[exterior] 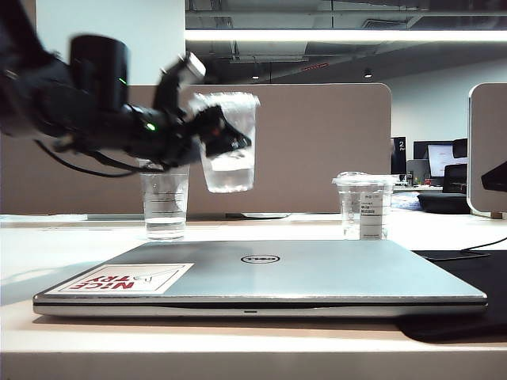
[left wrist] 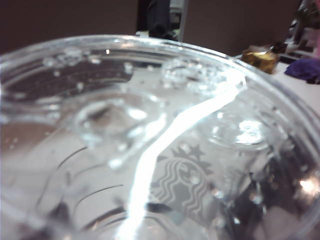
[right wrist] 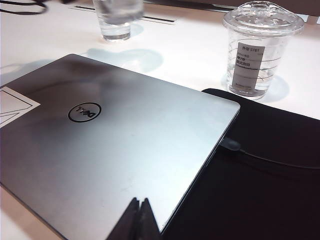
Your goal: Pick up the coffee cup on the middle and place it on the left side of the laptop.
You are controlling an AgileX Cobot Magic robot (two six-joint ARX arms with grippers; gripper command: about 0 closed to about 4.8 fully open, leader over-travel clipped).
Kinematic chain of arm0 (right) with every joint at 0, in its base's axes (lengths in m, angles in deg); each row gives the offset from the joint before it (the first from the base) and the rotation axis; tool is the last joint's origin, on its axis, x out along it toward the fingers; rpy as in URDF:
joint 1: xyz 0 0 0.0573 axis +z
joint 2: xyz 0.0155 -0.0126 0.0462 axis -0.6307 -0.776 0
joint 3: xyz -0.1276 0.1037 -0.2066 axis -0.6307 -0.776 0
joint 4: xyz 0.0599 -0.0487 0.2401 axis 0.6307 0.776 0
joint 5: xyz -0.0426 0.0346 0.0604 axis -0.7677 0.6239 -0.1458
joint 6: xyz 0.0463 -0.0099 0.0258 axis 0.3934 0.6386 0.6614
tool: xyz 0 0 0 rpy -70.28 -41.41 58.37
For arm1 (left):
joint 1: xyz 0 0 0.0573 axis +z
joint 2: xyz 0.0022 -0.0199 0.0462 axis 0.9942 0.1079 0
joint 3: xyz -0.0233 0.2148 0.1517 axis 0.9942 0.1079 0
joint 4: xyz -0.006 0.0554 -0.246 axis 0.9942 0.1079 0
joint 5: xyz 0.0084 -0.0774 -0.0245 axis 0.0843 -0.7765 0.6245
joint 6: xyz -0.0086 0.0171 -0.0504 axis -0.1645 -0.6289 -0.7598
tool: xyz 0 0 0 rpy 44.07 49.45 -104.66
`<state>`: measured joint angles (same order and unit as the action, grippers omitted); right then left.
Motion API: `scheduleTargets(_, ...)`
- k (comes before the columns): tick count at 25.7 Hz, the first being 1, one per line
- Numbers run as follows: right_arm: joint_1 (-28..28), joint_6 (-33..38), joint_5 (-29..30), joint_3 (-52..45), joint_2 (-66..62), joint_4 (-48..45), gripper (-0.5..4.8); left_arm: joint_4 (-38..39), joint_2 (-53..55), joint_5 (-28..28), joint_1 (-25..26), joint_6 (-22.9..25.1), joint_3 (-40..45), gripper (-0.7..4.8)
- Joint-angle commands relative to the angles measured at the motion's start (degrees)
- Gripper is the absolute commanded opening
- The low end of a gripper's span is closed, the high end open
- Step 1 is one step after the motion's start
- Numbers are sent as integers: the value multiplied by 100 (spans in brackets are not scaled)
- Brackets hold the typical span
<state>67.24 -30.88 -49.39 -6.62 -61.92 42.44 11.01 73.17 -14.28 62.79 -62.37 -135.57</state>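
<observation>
Hanging in the air above the far edge of the laptop [exterior: 261,281], the coffee cup [exterior: 228,142] was pinched in the left gripper [exterior: 218,134], tilted a little off upright with its lid uppermost. The bare table to the left of the laptop lay below and towards the camera from the cup, so a lowering on that side was judged to remain. The right gripper [right wrist: 139,220] was pressed together off beyond the laptop's right side, well apart from the cup, making the left arm the nearer.
</observation>
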Motion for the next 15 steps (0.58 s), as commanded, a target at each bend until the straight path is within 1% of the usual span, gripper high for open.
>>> scheduleTargets(1, 11, 11, 0, -24, -4, -101, -5, -330, -522, 249, 114, 271, 715, 367)
scheduleTargets(4, 11, 11, 0, -24, -4, -98, -5, -341, -1093, 651, 264, 428, 1543, 366)
scheduleTargets(5, 11, 13, 0, -24, -4, -98, -5, -402, -1368, 949, 361, 531, 2004, 366)
scheduleTargets(6, 11, 13, 0, -24, -4, -98, -5, -570, -1497, 1156, 420, 529, 2273, 366)
scheduleTargets(7, 9, 11, 0, -24, -2, -98, -5, -988, -1613, 1412, 546, 501, 2691, 366)
scheduleTargets(10, 9, 11, 0, -24, -4, -98, -5, -1838, -1628, 1827, 804, 192, 3329, 366)
scheduleTargets(12, 7, 11, 0, -24, -4, -98, -5, -2308, -1628, 2009, 1003, 81, 3768, 366)
scheduleTargets(15, 9, 11, 0, -24, -4, -98, -5, -2667, -1628, 2190, 1202, 63, 4238, 366)
